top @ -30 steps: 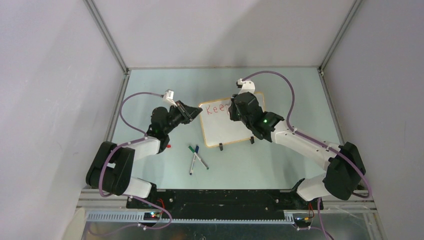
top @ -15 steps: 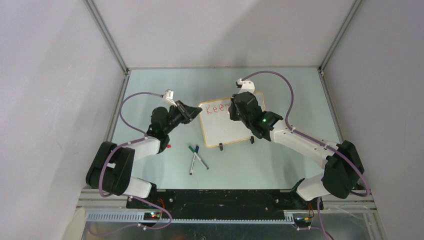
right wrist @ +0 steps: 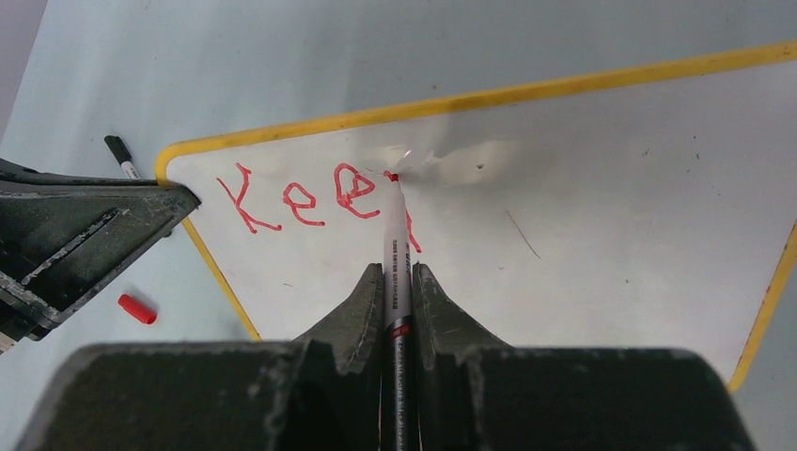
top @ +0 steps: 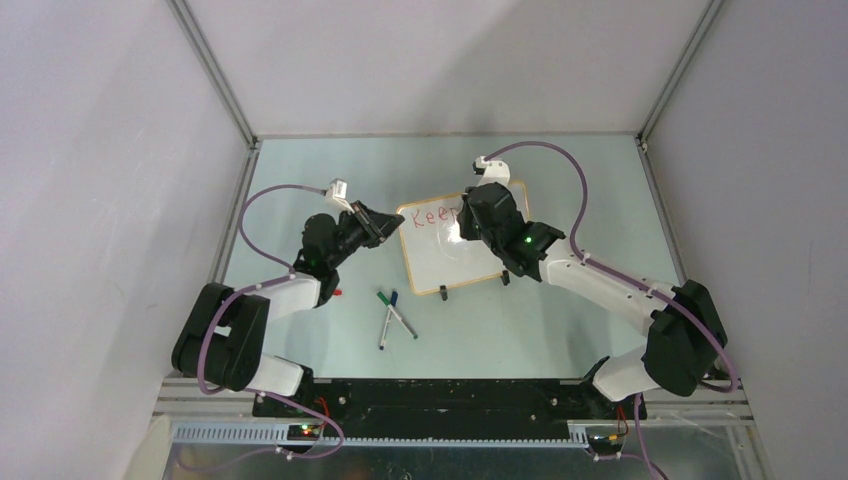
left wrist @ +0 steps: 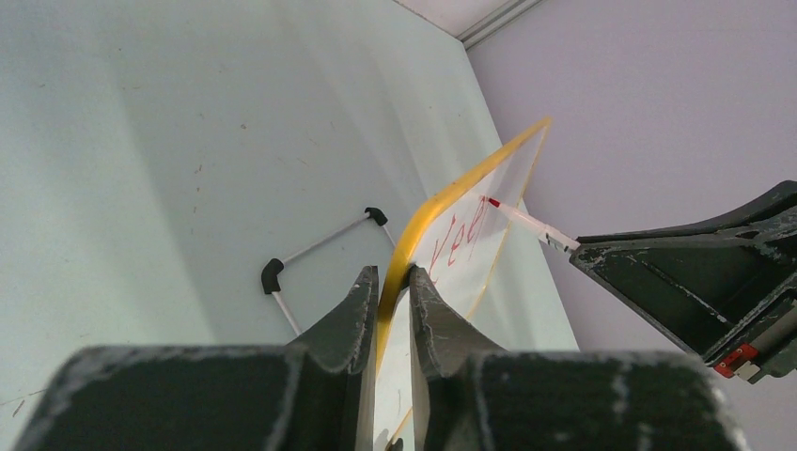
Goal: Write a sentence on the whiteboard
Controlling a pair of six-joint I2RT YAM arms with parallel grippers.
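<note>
I see the whiteboard (top: 455, 262) mid-table, my left gripper (top: 397, 222) clamped on its left edge. My right gripper (right wrist: 398, 282) holds a marker (right wrist: 393, 221), its tip touching the board at the right end of the sentence (right wrist: 310, 199). Loose pens (top: 392, 318) lie in front of the board, to its left.

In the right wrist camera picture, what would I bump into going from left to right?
Little red cap → red letters → red marker → yellow right edge of the whiteboard.
</note>
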